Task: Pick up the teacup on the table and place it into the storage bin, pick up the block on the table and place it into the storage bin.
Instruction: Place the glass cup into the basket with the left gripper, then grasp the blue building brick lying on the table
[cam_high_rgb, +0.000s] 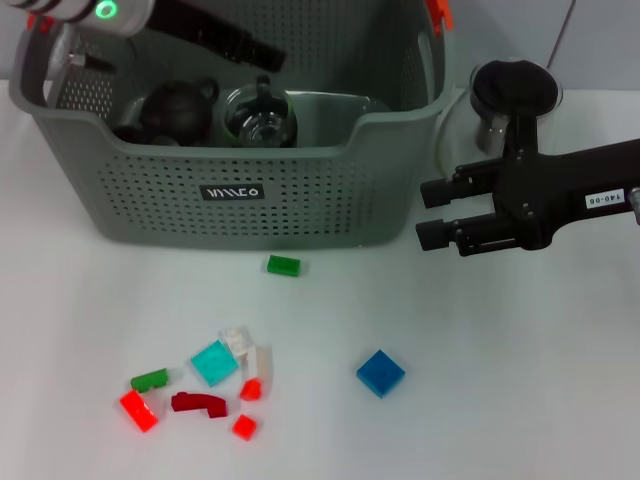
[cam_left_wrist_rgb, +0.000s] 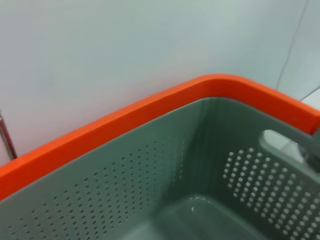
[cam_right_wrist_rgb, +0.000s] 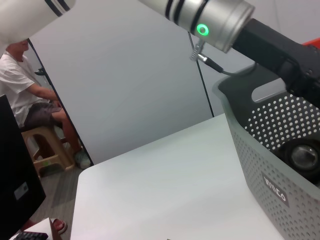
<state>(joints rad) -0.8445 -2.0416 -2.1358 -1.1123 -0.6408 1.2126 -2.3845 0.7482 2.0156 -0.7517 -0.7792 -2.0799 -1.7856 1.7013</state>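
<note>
The grey perforated storage bin (cam_high_rgb: 300, 215) stands at the back of the white table; its orange rim (cam_left_wrist_rgb: 150, 112) fills the left wrist view, and its labelled wall (cam_right_wrist_rgb: 270, 175) shows in the right wrist view. Inside it lie a clear glass teacup (cam_high_rgb: 260, 118) and a dark teapot (cam_high_rgb: 178, 108). My left gripper (cam_high_rgb: 268, 55) hangs over the bin's inside, just above the teacup. My right gripper (cam_high_rgb: 440, 212) hovers to the right of the bin, open and empty. On the table in front of the bin lie a green block (cam_high_rgb: 283, 265) and a blue block (cam_high_rgb: 380, 372).
A cluster of small blocks lies front left: cyan (cam_high_rgb: 214, 362), red (cam_high_rgb: 138, 410), dark red (cam_high_rgb: 198, 403), green (cam_high_rgb: 150, 379) and white (cam_high_rgb: 250, 350). A glass pitcher with a black lid (cam_high_rgb: 512, 95) stands behind my right arm. A person sits beyond the table (cam_right_wrist_rgb: 25, 85).
</note>
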